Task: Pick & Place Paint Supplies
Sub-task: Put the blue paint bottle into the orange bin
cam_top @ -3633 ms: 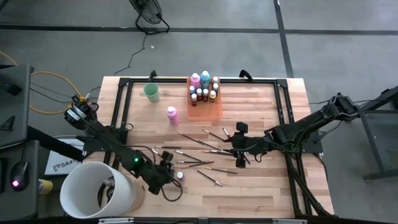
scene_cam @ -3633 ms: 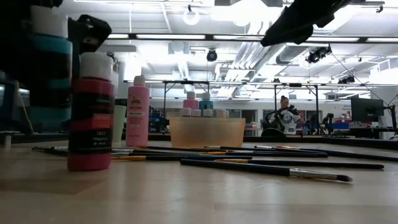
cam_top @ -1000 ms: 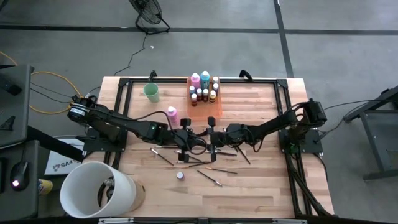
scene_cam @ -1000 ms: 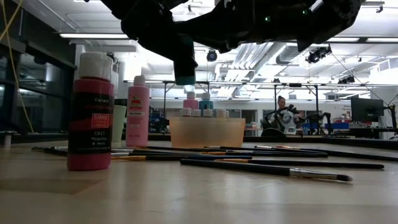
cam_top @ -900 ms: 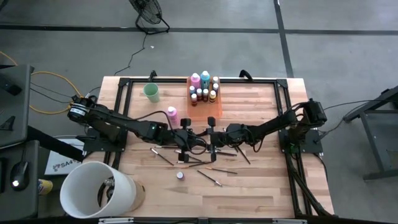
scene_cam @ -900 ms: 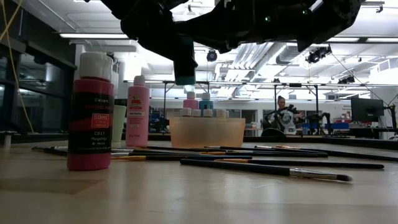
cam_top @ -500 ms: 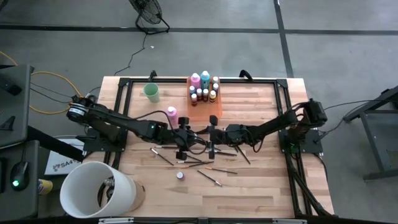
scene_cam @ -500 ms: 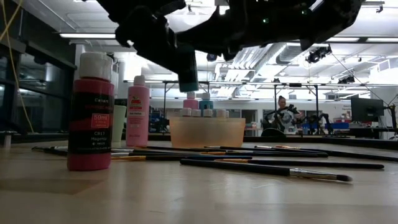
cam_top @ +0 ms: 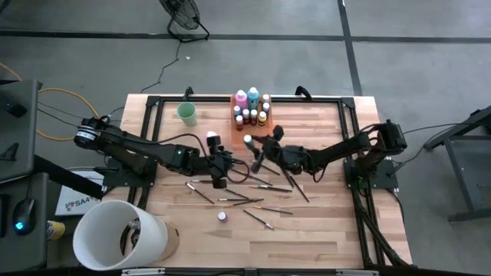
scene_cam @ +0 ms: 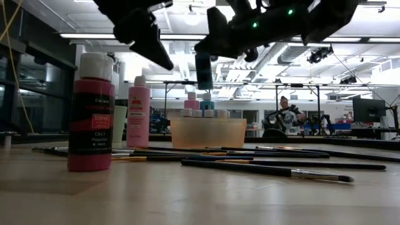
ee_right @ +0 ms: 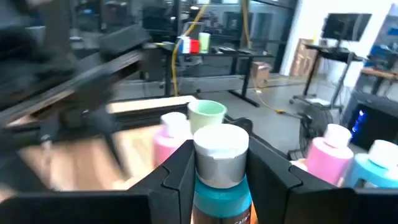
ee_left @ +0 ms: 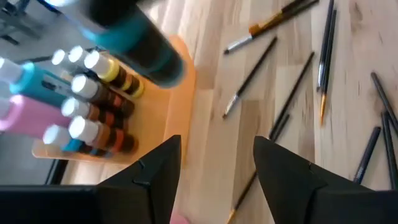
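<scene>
My right gripper is shut on a teal bottle with a white cap and hovers just near of the orange tray. That tray stands on the table with pink, teal and tiny pale-capped bottles in it. My left gripper is open, a little left of the right one, and it is over the brushes. A pink bottle stands on the table beside it. A small magenta bottle stands near the low camera. My right gripper pinches the teal bottle between its two fingers, by the cap. The fingers come at it about level from the table's right. The bottle stands upright and hangs clear above the table.
A mint-green cup stands left of the tray near the far edge. Thin brushes lie scattered across the middle of the table. A tiny bottle sits toward the near edge. A white bucket stands off the near left corner.
A second ago both grippers met at the teal bottle over the brushes. The bottle is now in my right gripper alone and has moved up and toward the far edge, close to the tray. My left gripper has let go and drawn back a little to the left.
</scene>
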